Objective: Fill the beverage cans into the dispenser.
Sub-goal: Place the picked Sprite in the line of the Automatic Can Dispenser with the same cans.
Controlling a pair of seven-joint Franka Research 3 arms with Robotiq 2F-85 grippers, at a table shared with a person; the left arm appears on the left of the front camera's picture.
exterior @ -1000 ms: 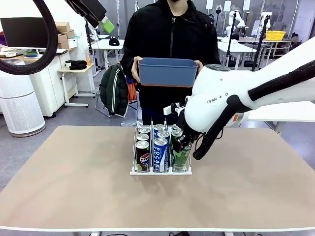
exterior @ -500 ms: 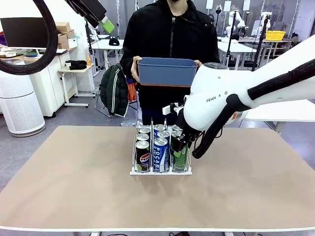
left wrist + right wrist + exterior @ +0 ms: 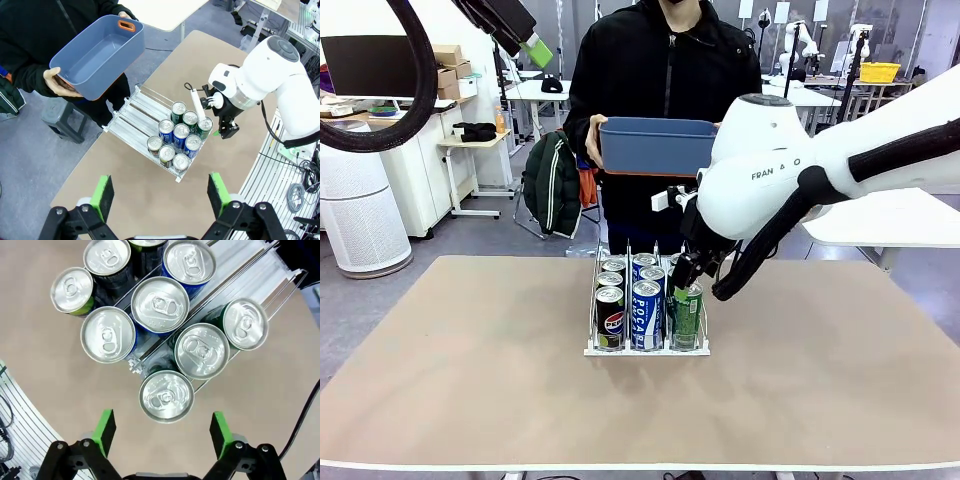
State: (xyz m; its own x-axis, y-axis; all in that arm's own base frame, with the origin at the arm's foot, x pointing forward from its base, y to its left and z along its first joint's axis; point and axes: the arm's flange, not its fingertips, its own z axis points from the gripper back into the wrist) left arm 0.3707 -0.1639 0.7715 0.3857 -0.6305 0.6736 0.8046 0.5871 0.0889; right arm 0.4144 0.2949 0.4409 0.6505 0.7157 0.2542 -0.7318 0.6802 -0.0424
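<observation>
My right gripper (image 3: 160, 432) hangs with jaws spread and empty, just above the green can (image 3: 166, 396) at twelve o'clock, standing upright at the front of the dispenser (image 3: 647, 350) lane. My left gripper (image 3: 160, 196), also spread, is well apart, so I judge a straight lift clears it.

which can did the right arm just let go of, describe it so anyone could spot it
Find the small white-based wire dispenser mid-table, in front of the person holding the blue plastic bin. Take the lane nearest the white right arm. It is the frontmost green slim can, directly under the open right gripper; its neighbours are blue-and-white and green.
</observation>
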